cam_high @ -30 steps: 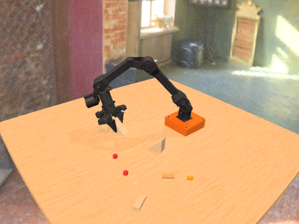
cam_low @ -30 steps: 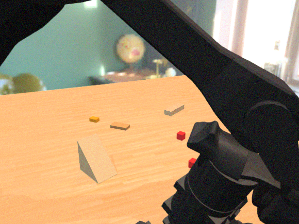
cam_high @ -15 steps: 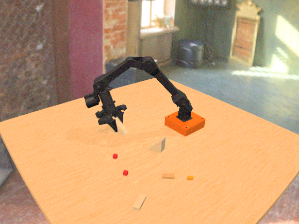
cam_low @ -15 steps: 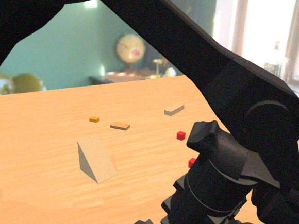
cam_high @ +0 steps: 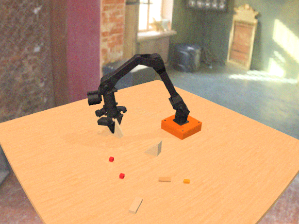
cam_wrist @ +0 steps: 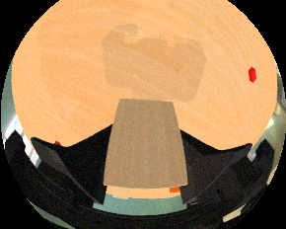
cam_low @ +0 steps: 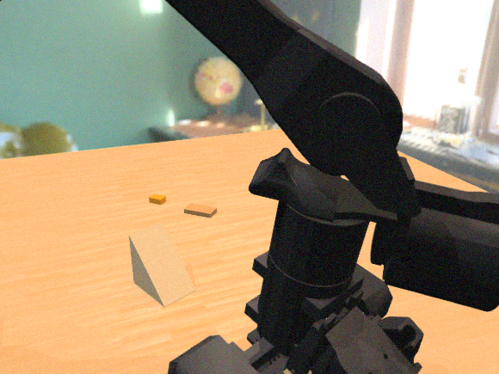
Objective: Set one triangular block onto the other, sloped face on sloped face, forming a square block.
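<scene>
My gripper (cam_high: 116, 127) (cam_wrist: 143, 127) points down and is shut on a pale triangular block (cam_high: 118, 132) (cam_wrist: 145, 160), with one finger on either side of it. The block stands steeply, low over or on the table; whether its underside touches the table cannot be told. The exterior view cuts off the fingertips and does not show this block clearly. The other triangular block (cam_high: 156, 150) (cam_low: 161, 267) rests on the table, apart from the held one and nearer the middle, with its sloped face leaning upward. Nothing touches it.
Two red cubes (cam_high: 111, 159) (cam_high: 121, 176) lie in front of the gripper. A flat tan block (cam_high: 164, 179) (cam_low: 200, 211), a small orange block (cam_high: 186, 181) (cam_low: 157, 199) and a pale long block (cam_high: 135, 205) lie farther off. The arm's orange base (cam_high: 171, 129) stands behind the free triangular block.
</scene>
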